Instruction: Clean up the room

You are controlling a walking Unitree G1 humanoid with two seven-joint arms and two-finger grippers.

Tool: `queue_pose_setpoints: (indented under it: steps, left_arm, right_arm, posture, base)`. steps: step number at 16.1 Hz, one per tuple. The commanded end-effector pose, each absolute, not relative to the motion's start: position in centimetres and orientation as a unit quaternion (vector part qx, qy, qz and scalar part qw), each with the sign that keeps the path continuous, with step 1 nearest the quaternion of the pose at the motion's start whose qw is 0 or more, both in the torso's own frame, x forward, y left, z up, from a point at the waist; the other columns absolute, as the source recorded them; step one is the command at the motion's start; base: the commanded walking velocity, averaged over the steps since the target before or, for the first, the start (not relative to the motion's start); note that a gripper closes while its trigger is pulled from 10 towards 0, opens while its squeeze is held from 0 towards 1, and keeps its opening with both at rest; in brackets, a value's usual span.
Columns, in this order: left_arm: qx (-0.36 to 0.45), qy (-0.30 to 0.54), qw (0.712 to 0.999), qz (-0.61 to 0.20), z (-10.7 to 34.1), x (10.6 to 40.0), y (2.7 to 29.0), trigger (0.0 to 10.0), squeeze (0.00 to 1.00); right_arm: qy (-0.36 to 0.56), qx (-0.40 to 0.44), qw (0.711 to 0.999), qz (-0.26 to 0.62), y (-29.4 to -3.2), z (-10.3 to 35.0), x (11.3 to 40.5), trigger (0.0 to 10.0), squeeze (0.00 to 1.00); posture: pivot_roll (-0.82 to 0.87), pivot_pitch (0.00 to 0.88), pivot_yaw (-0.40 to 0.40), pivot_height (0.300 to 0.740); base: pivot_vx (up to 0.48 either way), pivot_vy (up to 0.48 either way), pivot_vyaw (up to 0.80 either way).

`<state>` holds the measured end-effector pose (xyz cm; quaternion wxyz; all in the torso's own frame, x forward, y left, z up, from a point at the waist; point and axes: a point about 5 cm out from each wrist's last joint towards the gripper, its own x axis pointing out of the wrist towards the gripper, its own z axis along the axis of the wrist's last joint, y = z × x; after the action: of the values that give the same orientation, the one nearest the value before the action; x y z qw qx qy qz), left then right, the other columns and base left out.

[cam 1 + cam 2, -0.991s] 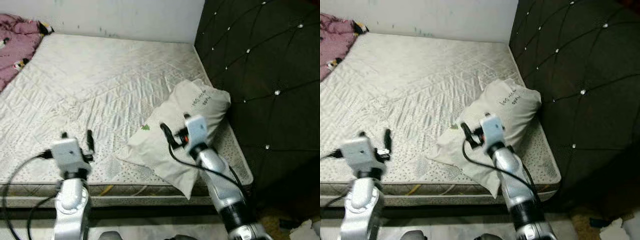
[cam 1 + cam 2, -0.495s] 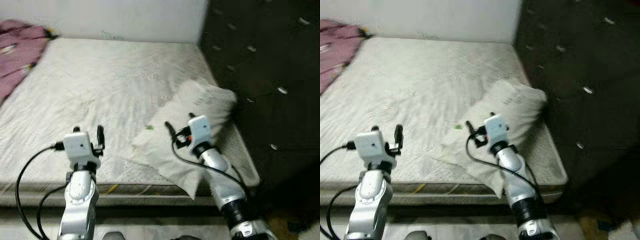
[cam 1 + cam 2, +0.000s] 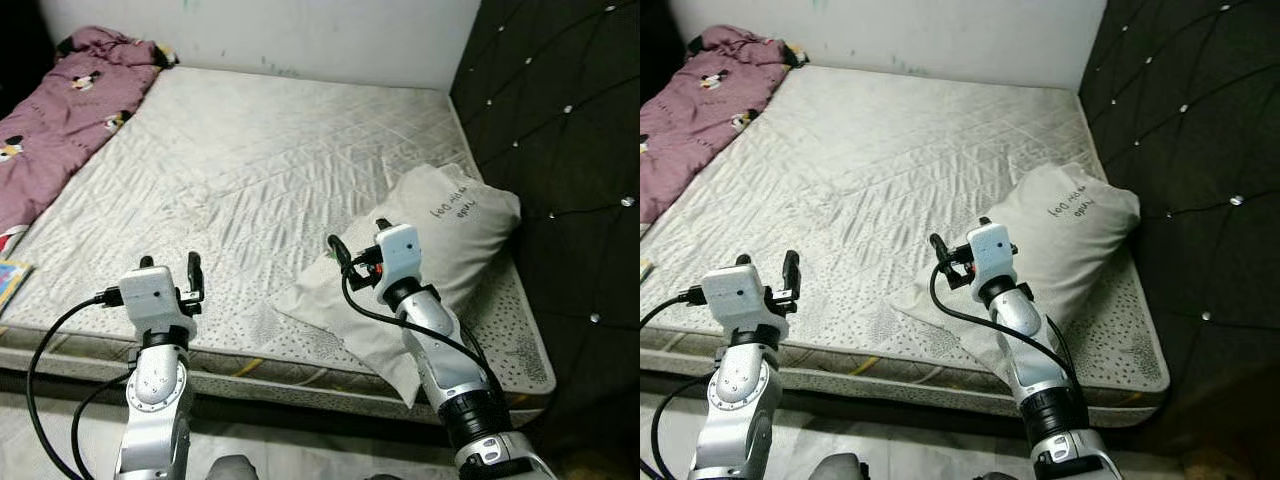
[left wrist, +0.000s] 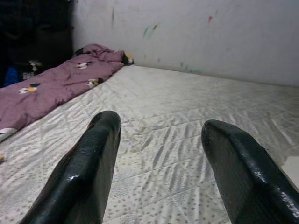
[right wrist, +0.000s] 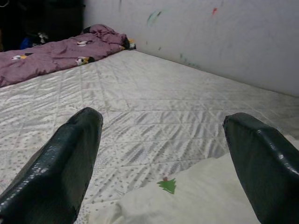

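White pillow (image 3: 440, 240) with illegible handwriting and a small green mark, lying at 3 o'clock on quilted mattress (image 3: 250, 160). Right gripper (image 3: 355, 250) spread wide above its near corner; left gripper (image 3: 168, 272) released, empty, at 7 o'clock. Purple blanket (image 3: 60, 110) at 10 o'clock.

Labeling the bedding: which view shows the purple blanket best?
Left eye view: the purple blanket runs down the mattress's left edge, most of it visible. Right eye view crops its near end. Both wrist views catch it far off and foreshortened, past the open jaws.
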<state>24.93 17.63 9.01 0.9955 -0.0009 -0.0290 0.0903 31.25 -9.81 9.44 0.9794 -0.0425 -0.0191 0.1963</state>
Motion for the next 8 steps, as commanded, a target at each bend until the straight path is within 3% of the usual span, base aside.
queue_pose_setpoints:
  steps: [1, 2, 8]
  left_arm:
    - [-0.005, -0.021, 0.996, 0.084, 8.71, 25.01, 17.33, 10.0, 0.00]
    - [-0.008, -0.020, 0.996, 0.083, 8.67, 25.02, 17.29, 10.0, 0.00]
    - [-0.010, -0.020, 0.996, 0.082, 8.60, 25.13, 17.19, 10.0, 0.00]
  right_arm:
    - [-0.019, -0.042, 0.980, 0.191, -10.07, 9.34, 31.27, 10.0, 0.00]
    - [-0.019, -0.043, 0.980, 0.192, -10.02, 9.36, 31.28, 10.0, 0.00]
    - [-0.020, -0.050, 0.980, 0.190, -10.30, 9.41, 31.47, 10.0, 0.00]
  posture:
    - [0.09, 0.000, -0.032, 0.740]
    - [0.09, 0.000, -0.032, 0.740]
    - [0.09, 0.000, -0.033, 0.740]
  base:
    - [0.000, 0.000, 0.00]
    - [0.000, 0.000, 0.00]
    - [0.000, -0.324, 0.00]
